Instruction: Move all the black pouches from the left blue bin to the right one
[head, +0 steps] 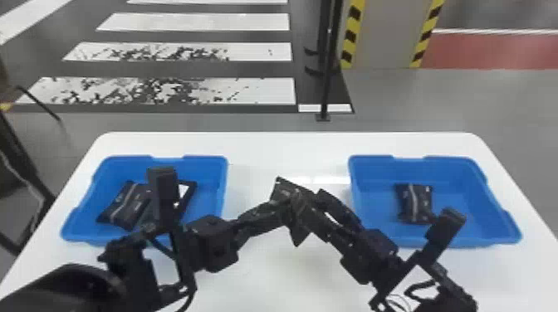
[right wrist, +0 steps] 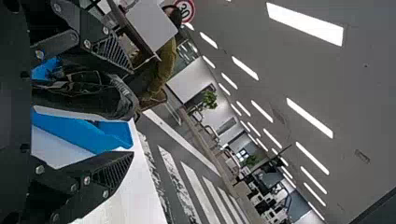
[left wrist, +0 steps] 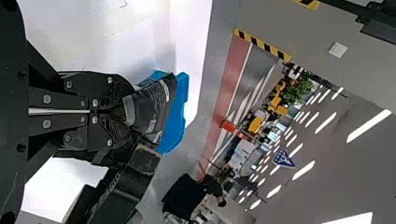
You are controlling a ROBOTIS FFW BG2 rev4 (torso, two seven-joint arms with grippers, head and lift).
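Centre frame, my left gripper [head: 275, 209] pinches a black pouch [left wrist: 152, 108]; just beside, my right gripper [head: 312, 202] is spread.

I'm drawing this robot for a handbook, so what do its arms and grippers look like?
The left arm and right arm are black, with blocky joint housings and thin black cables looping beside them. The left gripper and right gripper are black too: flat plates, silver screws and tapered fingers with slatted, ribbed sides.

Left fingers [head: 258, 216] are clamped, right fingers [head: 339, 208] spread.
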